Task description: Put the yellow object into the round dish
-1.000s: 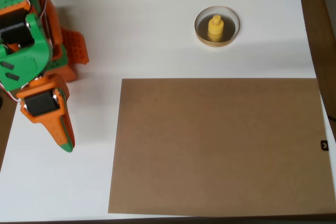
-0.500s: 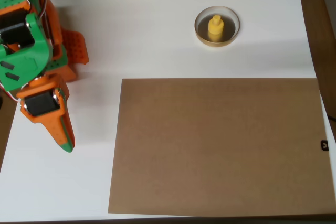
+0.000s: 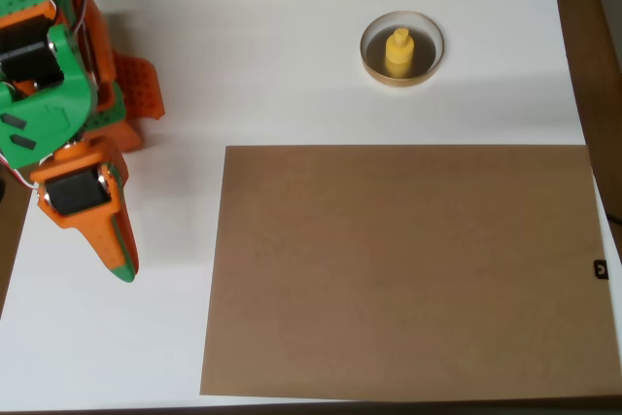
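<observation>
1. We see the yellow object (image 3: 398, 51) standing upright inside the round dish (image 3: 432, 60), near the top of the overhead view and right of centre. Its knob points up, and the dark inside of the dish shows all around its base.

2. We judge the placing itself done: the piece rests in the dish with nothing touching it, and it does not lean on the rim.

3. Our claw (image 3: 119, 258) sits at the left edge of the overhead view, well apart from the dish, with its orange tip pointing down the picture over the white counter (image 3: 262, 55). The fingers lie together in one narrow point with no gap we can make out, so we read it as closed, and it grips nothing.

4. A brown sheet (image 3: 403, 269) covers the lower middle and right of the counter. It lies below the dish and apart from it, and nothing rests on it.

5. What is left, as we judge it, is little or nothing: the arm looks parked clear of the work, and no other yellow piece shows on the counter.
</observation>
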